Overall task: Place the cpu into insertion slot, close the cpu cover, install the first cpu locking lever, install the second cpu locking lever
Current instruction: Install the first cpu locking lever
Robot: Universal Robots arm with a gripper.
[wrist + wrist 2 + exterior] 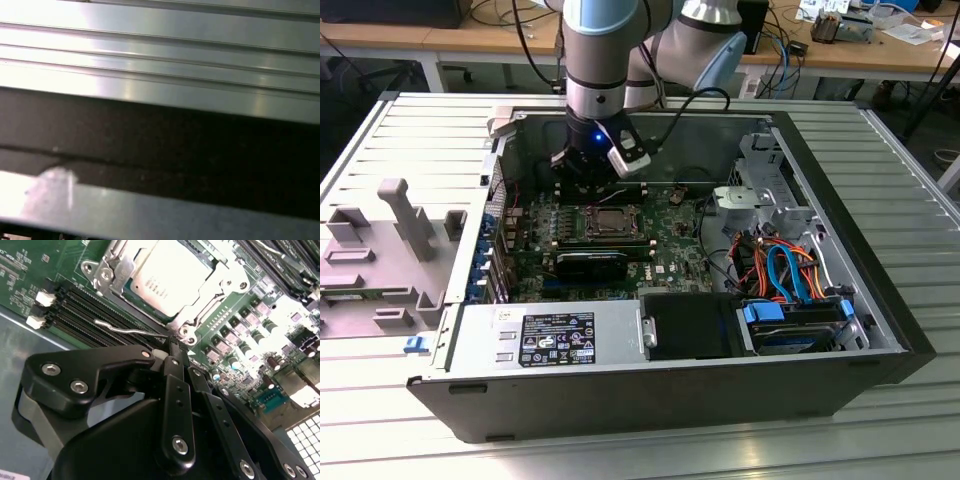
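The cpu lies flat in its socket on the green motherboard, dull silver top up. The cpu cover, a silver frame, is down over it and rings its top. A thin wire locking lever juts out from the socket corner above the memory slots, unlatched. My gripper is shut, its black fingertips right at the inner end of that lever, by the socket corner. In the exterior view the gripper hangs just behind the cpu inside the open computer case.
The black case walls ring the board. A power supply sits at the front, with drive bays and orange and blue cables on the exterior view's right. Memory slots run beside the socket. The ribbed metal table lies beyond.
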